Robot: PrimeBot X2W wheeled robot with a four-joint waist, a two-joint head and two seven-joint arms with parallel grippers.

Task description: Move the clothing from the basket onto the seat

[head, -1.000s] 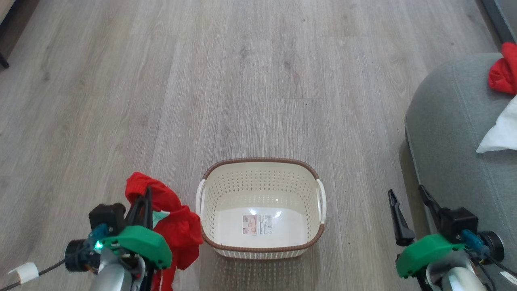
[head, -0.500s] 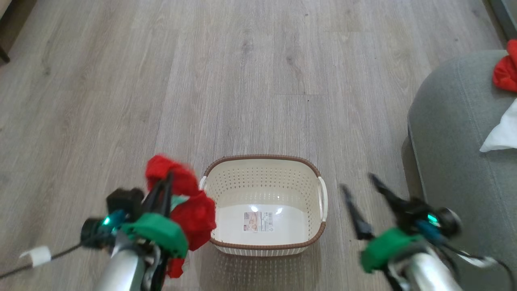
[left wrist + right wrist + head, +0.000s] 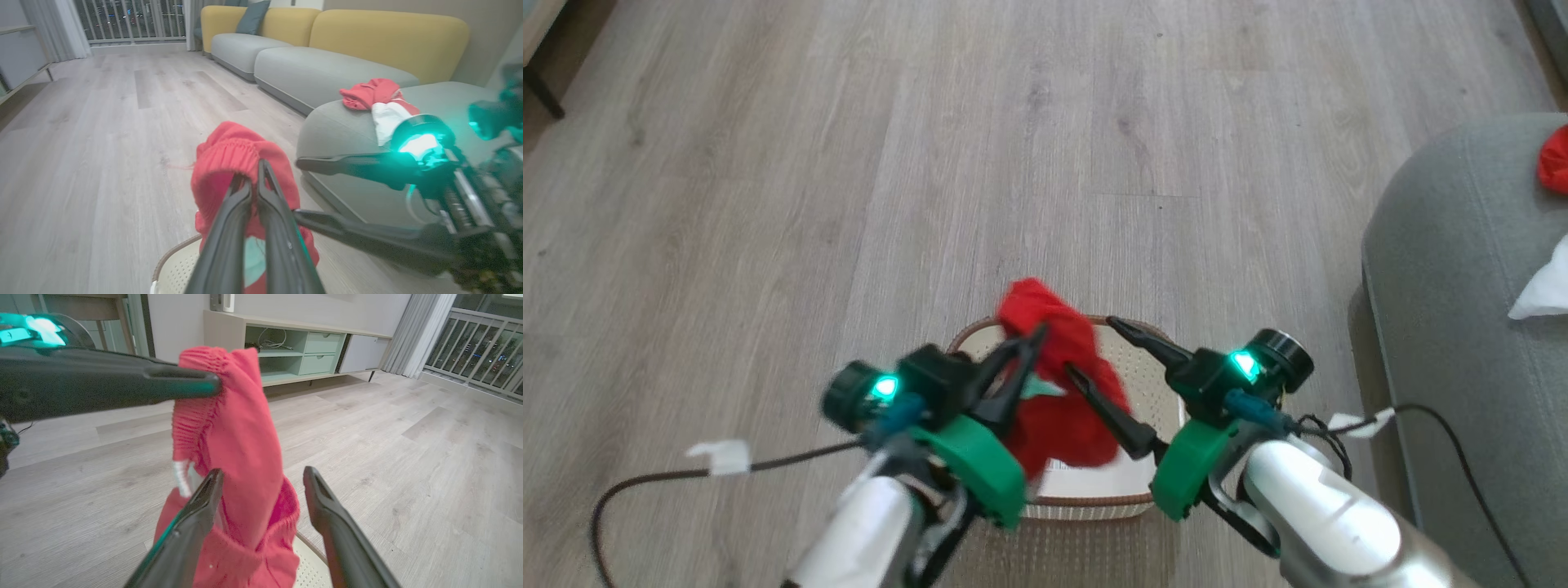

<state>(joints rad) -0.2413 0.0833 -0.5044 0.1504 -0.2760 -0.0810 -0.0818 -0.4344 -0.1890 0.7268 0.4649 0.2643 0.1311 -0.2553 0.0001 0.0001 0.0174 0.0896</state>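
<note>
Garment (image 3: pixel 1054 384), red, hangs in the air over the basket (image 3: pixel 1094 498), which stands on the floor (image 3: pixel 768 204). Head view: the left hand (image 3: pixel 1029 343) is clamped on the garment's upper fold, fingers pointing up and rightward. The right hand (image 3: pixel 1092 347) reaches in from the right with fingers apart, tips at the fabric's edge. The seat (image 3: pixel 1445 269) lies well apart at the right and carries a red piece (image 3: pixel 1553 159) and a white piece (image 3: pixel 1543 294). Left wrist view: the left fingers are pressed together on a ribbed hem, and the garment droops below them above the basket rim. The right hand's spread fingers come in level from the right. Right wrist view: the right fingers are spread and grip nothing. Fabric hangs at their tips; whether it sits between them or just beyond cannot be told. Assessment: the step in hand is the carry from basket to seat, apparently a hand-over. The next move calls for the right hand to close firmly on the fabric before the left lets go, then a swing right to the seat.
</note>
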